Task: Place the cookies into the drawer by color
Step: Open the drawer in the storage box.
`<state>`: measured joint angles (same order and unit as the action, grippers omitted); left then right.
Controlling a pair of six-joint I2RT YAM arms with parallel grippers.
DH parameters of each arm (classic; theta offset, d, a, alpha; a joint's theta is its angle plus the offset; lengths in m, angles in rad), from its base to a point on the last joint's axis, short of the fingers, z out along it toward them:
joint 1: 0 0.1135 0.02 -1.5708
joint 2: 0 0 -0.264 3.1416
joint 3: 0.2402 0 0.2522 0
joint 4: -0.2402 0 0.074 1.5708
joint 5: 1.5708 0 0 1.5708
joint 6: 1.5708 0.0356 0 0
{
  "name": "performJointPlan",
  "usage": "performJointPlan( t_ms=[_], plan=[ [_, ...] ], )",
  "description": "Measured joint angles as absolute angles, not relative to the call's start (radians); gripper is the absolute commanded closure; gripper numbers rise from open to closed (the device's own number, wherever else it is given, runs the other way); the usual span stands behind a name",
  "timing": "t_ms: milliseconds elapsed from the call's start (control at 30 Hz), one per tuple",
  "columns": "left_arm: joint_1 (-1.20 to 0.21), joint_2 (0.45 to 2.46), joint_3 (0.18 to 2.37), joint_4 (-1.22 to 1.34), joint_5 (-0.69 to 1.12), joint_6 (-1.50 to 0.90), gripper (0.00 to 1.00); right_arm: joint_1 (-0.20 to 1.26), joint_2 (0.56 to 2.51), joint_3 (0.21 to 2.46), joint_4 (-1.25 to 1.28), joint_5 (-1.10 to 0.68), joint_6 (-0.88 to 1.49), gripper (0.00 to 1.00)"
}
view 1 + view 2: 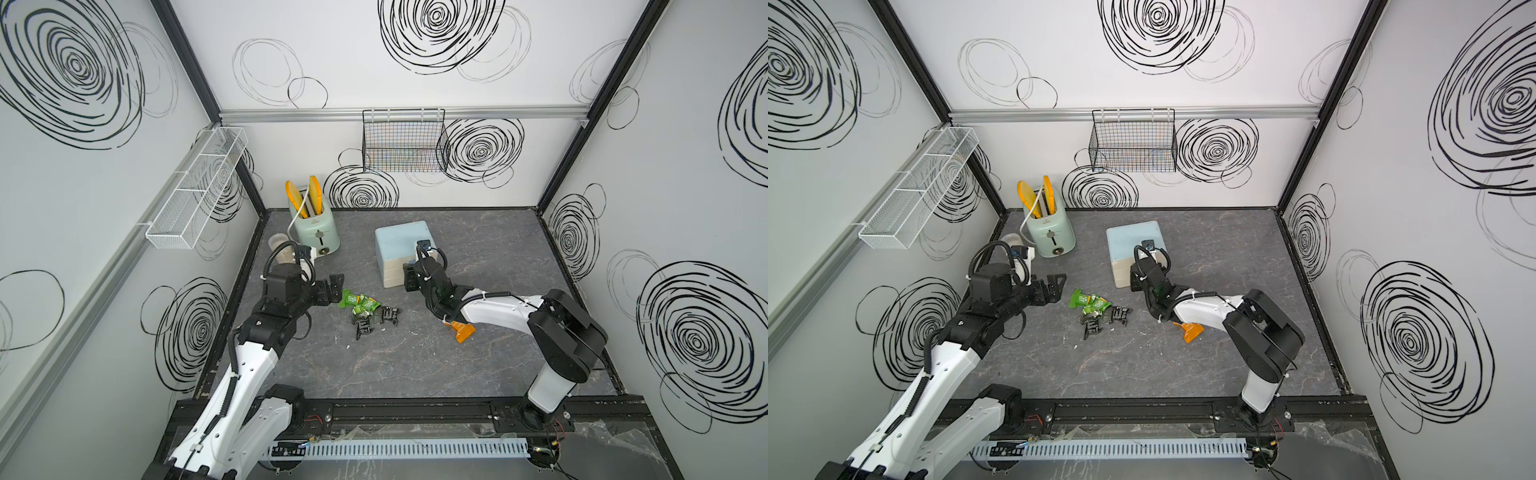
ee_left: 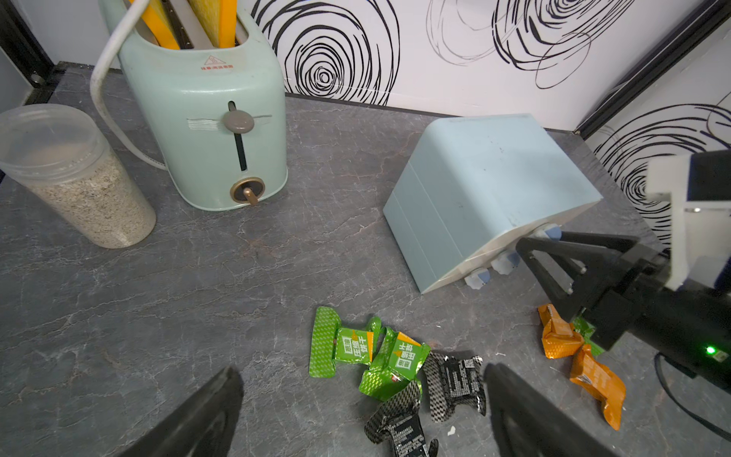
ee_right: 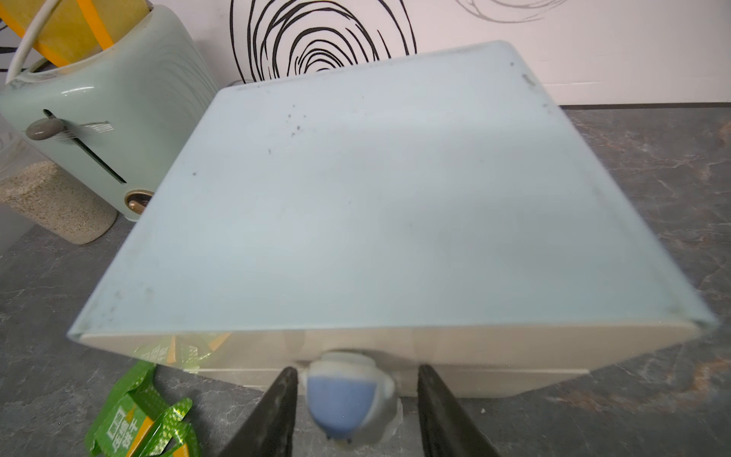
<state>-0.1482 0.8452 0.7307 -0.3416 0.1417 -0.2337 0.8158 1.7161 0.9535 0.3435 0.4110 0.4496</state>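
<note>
drawer (image 3: 375, 198) far centre | its top knob (image 3: 343, 399) sits between the parted jaws of my right pincer (image 3: 356, 374), not yet clamped | cookies (image 1: 365, 309) heaped near-left of it, beside my wide-open left pincer (image 1: 336, 288)

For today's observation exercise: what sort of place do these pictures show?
Probably a lab robot cell mocked up as a kitchen: swirl-printed white panel walls, two black-and-white robot arms, a mint-green plastic toaster.

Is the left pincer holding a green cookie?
No, the left pincer is wide open and empty, and the green cookies lie on the table.
</note>
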Motion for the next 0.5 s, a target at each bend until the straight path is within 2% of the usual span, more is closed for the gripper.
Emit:
performJointPlan(
  t_ms=[200, 500],
  plan=[
    [-0.144, 0.846, 0.731, -0.341, 0.152, -0.234, 0.01, 0.815, 1.716, 0.952, 0.345, 0.406, 0.418, 0.61],
    [-0.143, 0.846, 0.726, -0.342, 0.159, -0.234, 0.01, 0.815, 1.687, 0.904, 0.379, 0.383, 0.379, 0.65]
  ],
)
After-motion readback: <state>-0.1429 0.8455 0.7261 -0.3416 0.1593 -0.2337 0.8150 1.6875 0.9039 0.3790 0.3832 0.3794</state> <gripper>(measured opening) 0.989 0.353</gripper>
